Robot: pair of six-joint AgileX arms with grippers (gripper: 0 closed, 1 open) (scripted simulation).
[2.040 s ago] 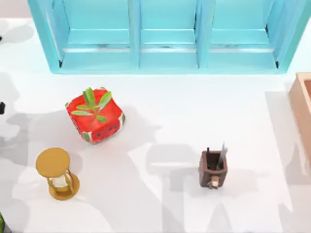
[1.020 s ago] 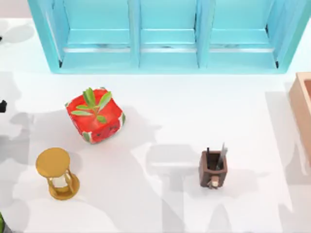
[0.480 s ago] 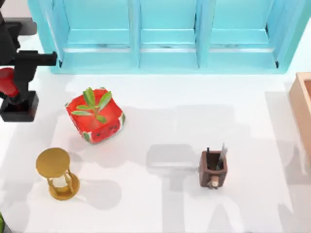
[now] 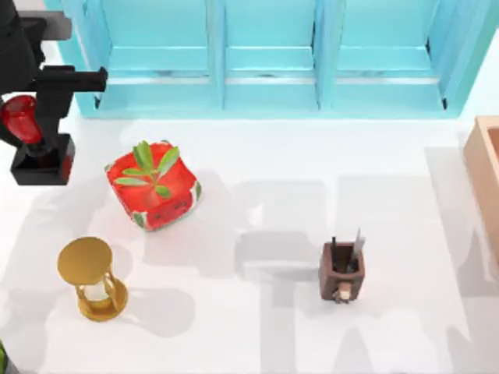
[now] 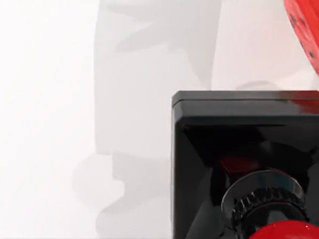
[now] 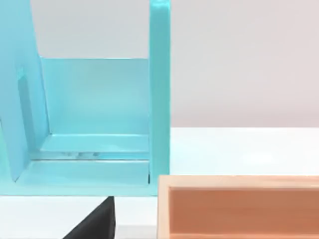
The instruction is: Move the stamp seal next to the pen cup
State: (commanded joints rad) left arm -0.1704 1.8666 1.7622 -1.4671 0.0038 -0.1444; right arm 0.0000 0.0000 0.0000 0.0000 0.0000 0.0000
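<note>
Big blue shelf (image 4: 265,58) at the back, out of the way. Red plant pot (image 4: 154,187) and gold hourglass (image 4: 90,278) on the left. Pen cup (image 4: 341,270) alone toward the right, with room beside it. Stamp seal (image 4: 35,144) far left, held up by left gripper (image 4: 31,117), squeezed on the red knob for carrying.

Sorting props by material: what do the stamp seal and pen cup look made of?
Stamp seal: glossy red handle, shiny black base with reflections, probably plastic or lacquer. Pen cup: matte brown, seemingly wood, though no grain is discernible.
</note>
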